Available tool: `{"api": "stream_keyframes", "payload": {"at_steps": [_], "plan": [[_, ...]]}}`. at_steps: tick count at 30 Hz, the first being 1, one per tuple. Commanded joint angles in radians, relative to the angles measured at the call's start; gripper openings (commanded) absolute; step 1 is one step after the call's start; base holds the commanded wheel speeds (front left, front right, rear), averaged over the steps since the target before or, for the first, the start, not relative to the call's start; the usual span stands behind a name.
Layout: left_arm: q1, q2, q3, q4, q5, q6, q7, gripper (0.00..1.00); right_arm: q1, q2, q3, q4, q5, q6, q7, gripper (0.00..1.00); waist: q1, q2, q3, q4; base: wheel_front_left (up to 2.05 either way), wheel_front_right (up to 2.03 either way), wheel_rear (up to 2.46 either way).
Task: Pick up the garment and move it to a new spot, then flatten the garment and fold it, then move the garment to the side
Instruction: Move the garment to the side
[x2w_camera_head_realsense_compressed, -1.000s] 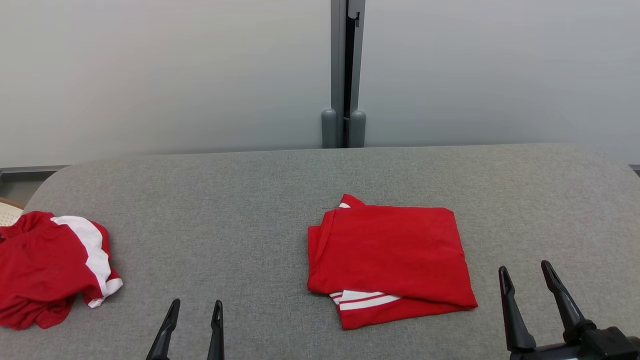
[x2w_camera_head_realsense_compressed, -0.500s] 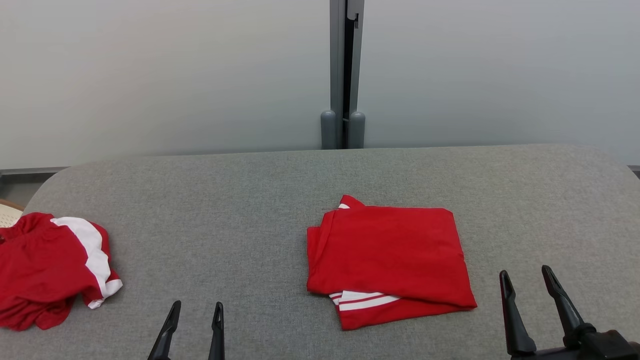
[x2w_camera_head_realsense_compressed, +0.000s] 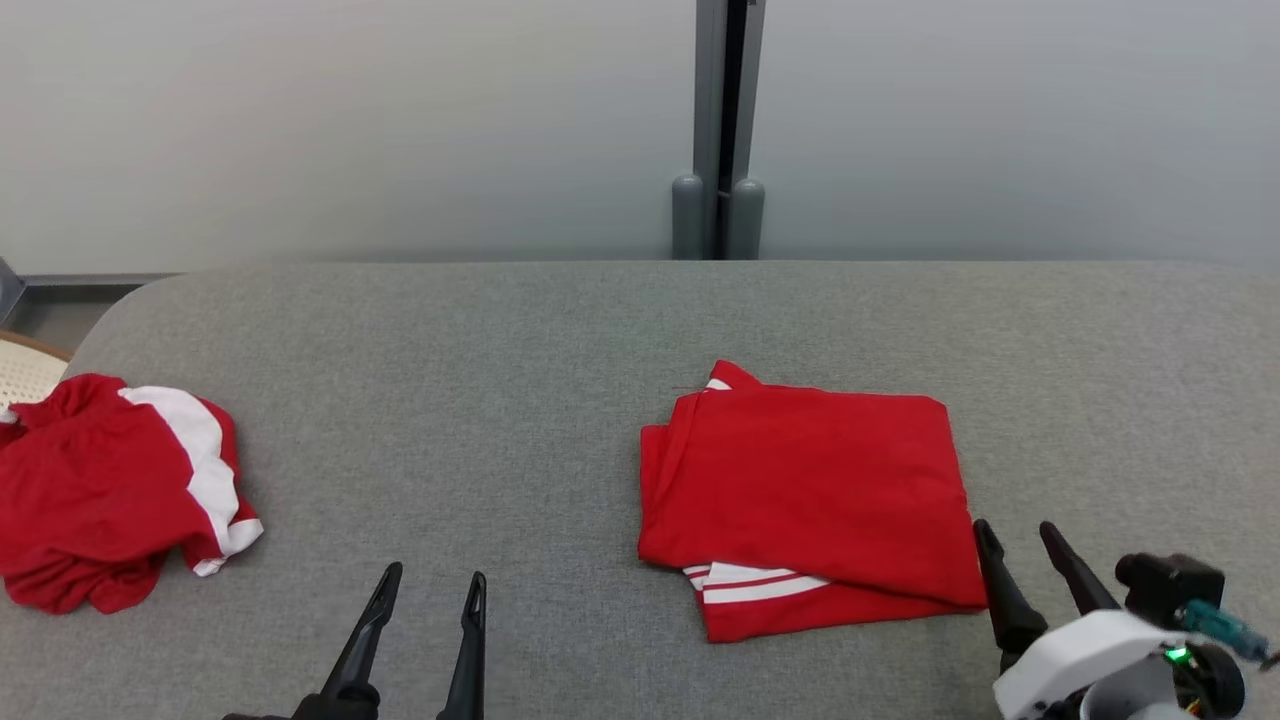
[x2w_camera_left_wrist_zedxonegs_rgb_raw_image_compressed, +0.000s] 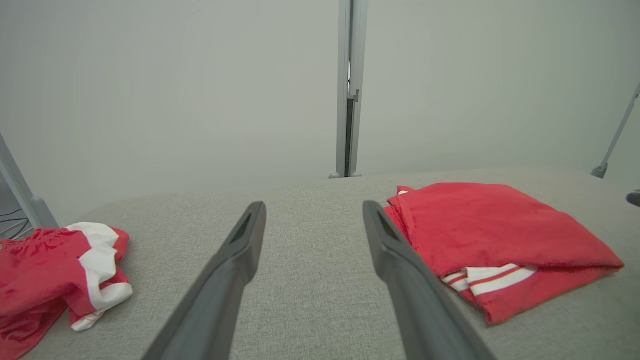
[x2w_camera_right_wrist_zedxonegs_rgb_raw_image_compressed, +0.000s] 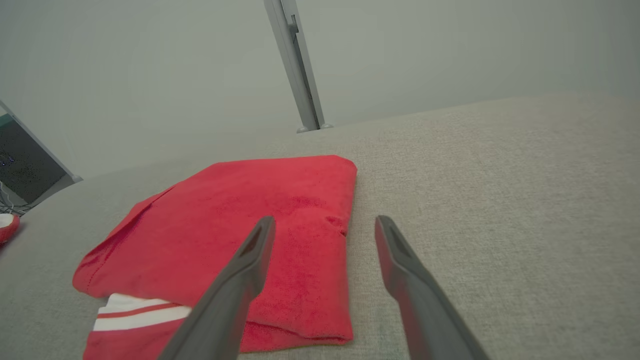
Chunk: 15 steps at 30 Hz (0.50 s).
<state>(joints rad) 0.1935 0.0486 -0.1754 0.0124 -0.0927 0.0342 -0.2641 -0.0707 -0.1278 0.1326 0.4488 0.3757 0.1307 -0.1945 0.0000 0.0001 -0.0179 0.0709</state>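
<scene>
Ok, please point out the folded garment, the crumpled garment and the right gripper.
folded garment (x2w_camera_head_realsense_compressed: 810, 480), head view, top red layer.
crumpled garment (x2w_camera_head_realsense_compressed: 90, 495), head view, red part.
right gripper (x2w_camera_head_realsense_compressed: 1015, 527), head view, midway between its fingertips.

The left gripper (x2w_camera_head_realsense_compressed: 435, 575) is showing two long black fingers (x2w_camera_left_wrist_zedxonegs_rgb_raw_image_compressed: 235, 262) tapering to slotted tips. The right gripper (x2w_camera_head_realsense_compressed: 1018, 532) is carrying the same fingers on a rounded white wrist shell (x2w_camera_head_realsense_compressed: 1070, 650), where a green light (x2w_camera_head_realsense_compressed: 1172, 656) is glowing beside a black camera block (x2w_camera_head_realsense_compressed: 1168, 585) and a teal plug (x2w_camera_head_realsense_compressed: 1215, 618).
</scene>
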Motion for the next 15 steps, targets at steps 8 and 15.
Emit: {"api": "stream_keyframes", "payload": {"at_steps": [8,15], "plan": [[-0.069,0.004,-0.015,-0.008,0.011,-0.025,0.0,1.0,-0.21,-0.197,0.106,0.096,0.342,0.0,0.303,1.0,0.0,-0.0001,0.113,0.066,0.0,0.0,0.0],[-0.109,0.004,-0.022,-0.008,0.004,-0.021,0.0,1.0,-0.254,-0.277,0.172,0.043,0.517,0.0,0.47,1.0,0.0,-0.0001,0.176,0.08,0.0,0.0,0.0]]}}
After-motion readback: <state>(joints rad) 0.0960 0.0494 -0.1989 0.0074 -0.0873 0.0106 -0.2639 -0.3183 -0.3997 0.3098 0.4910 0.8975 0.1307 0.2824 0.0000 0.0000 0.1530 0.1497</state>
